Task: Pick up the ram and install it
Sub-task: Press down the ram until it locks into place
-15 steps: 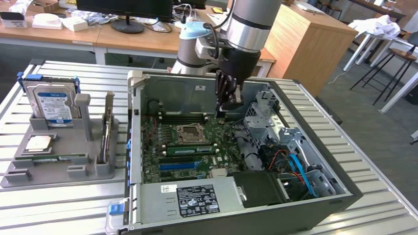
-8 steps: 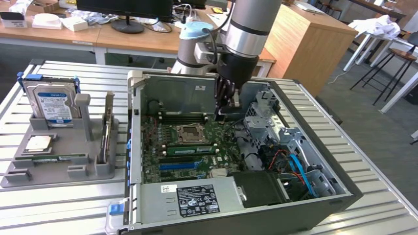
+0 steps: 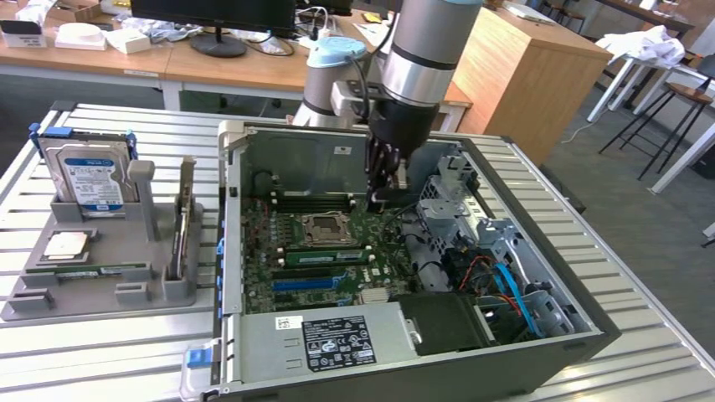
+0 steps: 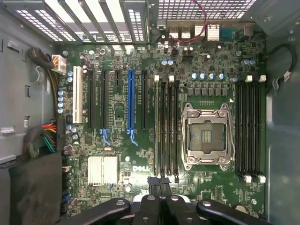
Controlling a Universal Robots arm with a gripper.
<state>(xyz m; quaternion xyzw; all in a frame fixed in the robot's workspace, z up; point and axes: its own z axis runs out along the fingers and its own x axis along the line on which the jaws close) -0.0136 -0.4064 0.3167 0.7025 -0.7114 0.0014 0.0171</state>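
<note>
1. Gripper (image 4: 159, 180): black; jaws pressed together. In the wrist view the tips sit over the near end of a bank of memory slots. In the exterior view the gripper (image 3: 380, 199) hangs inside the open computer case (image 3: 581, 335), above the motherboard (image 3: 263, 251). Whether it touches the board cannot be told.
2. Motherboard (image 4: 211, 197): green, lying flat on the case floor.
3. CPU socket (image 4: 206, 136): metal-framed, open, with a bank of memory slots on each side.
4. Blue slot (image 4: 130, 101): long, among black expansion slots, well apart from the socket.
5. Ram (image 3: 324, 255): green stick with dark chips, on edge in the slot bank just beside the socket, on the side towards the blue slot.
6. Second ram (image 3: 95, 270): green stick on edge in the grey tray (image 3: 67, 293), outside the case at the exterior view's left.
7. Hard drive (image 3: 92, 172): silver and blue label, upright at the tray's far end.
8. Expansion card (image 3: 182, 218): upright on edge in the tray, between the hard drive and the case.
9. Power supply (image 3: 335, 339): labelled box along the case's near wall.
10. Table (image 3: 112, 352): slatted metal, bearing the tray and the case.
</note>
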